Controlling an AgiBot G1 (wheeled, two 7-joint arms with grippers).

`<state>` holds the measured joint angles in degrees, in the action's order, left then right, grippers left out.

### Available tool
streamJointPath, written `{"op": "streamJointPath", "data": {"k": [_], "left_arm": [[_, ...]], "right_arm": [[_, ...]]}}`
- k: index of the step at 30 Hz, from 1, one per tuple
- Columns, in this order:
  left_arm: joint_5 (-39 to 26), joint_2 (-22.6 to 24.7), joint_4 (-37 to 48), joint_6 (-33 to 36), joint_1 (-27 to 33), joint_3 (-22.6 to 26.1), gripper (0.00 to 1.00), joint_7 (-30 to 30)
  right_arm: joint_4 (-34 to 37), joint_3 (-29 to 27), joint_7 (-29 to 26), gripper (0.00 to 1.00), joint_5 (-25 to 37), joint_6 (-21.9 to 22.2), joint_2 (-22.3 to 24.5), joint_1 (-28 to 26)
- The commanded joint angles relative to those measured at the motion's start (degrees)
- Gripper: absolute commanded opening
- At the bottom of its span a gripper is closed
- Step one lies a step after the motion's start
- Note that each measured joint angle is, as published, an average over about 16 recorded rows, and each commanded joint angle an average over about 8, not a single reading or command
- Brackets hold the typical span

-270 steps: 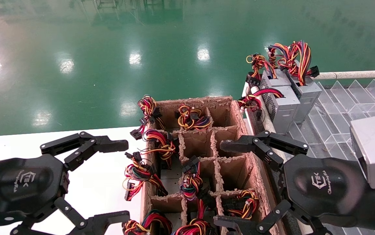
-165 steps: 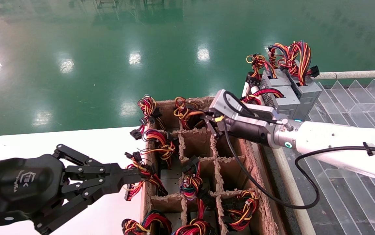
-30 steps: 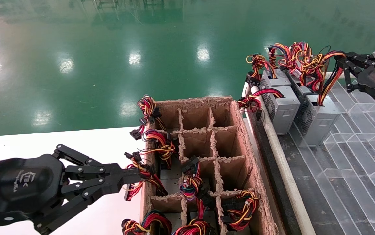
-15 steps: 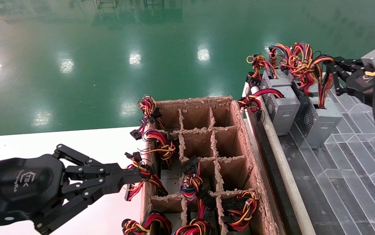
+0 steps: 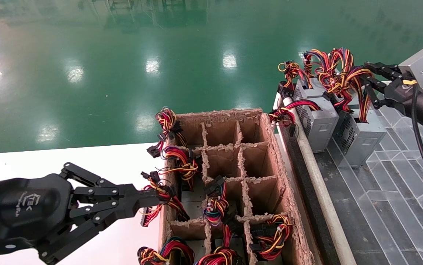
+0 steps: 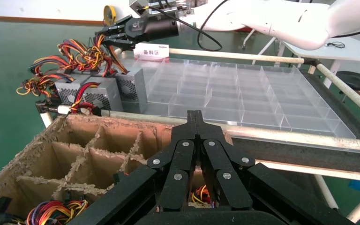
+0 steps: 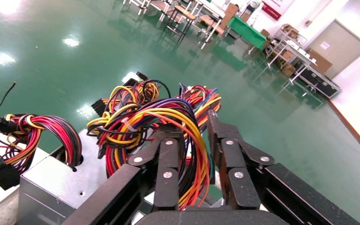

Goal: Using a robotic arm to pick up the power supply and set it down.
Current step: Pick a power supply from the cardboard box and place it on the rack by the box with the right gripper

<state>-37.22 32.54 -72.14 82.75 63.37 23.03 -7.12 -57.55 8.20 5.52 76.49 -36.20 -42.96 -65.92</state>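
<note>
The power supply [image 5: 360, 138], set on the clear divided tray [image 5: 399, 176] just beside two others, is no longer held, the right gripper opening around its wire bundle [image 5: 344, 79], so a snagged wire could tip it, while the left gripper [image 5: 149, 200] is pressed shut beside the cardboard box [image 5: 270, 147].

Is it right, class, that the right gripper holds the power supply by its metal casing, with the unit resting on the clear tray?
Not quite. The right gripper is opening around the wire bundle, not the casing, as the right wrist view shows. The power supply does rest on the clear tray.
</note>
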Motion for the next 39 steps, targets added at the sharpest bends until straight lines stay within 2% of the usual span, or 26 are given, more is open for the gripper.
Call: {"op": "streamJointPath", "data": {"k": [1,10,24,39], "left_arm": [[0.00,0.00,0.00,0.00,0.00,0.00,0.00,0.00],[0.00,0.00,0.00,0.00,0.00,0.00,0.00,0.00],[0.00,0.00,0.00,0.00,0.00,0.01,0.00,0.00],[0.01,0.00,0.00,0.00,0.00,0.01,0.00,0.00]], "right_arm": [[-0.13,0.17,-0.27,1.00,0.19,-0.02,0.03,-0.23],[-1.97,1.81,-3.94,1.00,2.55,-0.29,1.52,-0.51],[-4.34,7.19,-15.88,1.00,12.15,-0.20,3.98,-2.78],[-12.56,11.29,-30.36,1.00,23.19,-5.32,9.95,-3.07]]}}
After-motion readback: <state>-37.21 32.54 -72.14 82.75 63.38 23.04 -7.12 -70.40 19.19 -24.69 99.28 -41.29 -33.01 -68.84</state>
